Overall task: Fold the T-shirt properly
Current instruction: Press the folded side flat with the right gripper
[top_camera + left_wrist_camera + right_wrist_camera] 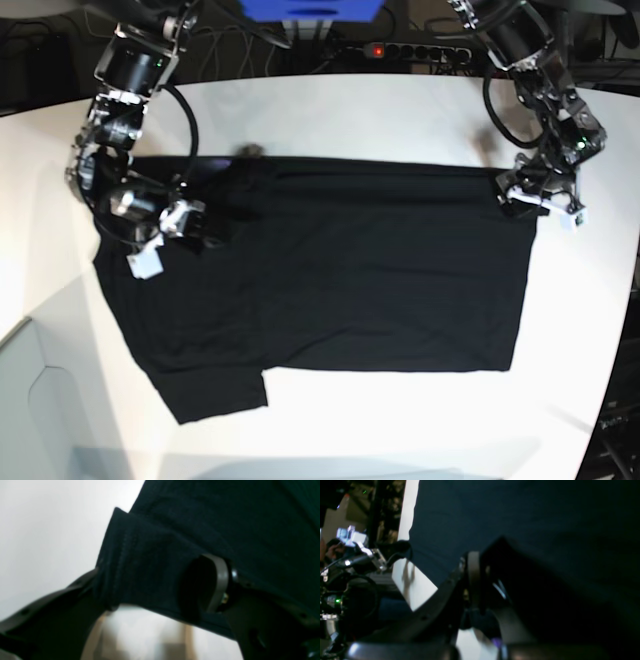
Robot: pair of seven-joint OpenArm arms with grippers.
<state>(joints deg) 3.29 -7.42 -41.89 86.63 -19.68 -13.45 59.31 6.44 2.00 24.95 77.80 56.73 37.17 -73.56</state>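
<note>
overhead base view, two close wrist views

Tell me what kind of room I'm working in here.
Likely a robotics lab bench: a white table holding a spread black T-shirt, a power strip and loose cables along the back edge.

I am seeing a smooth white surface (400, 110) carrying a large black short-sleeved cotton T-shirt (340, 270), lying spread flat on it.
</note>
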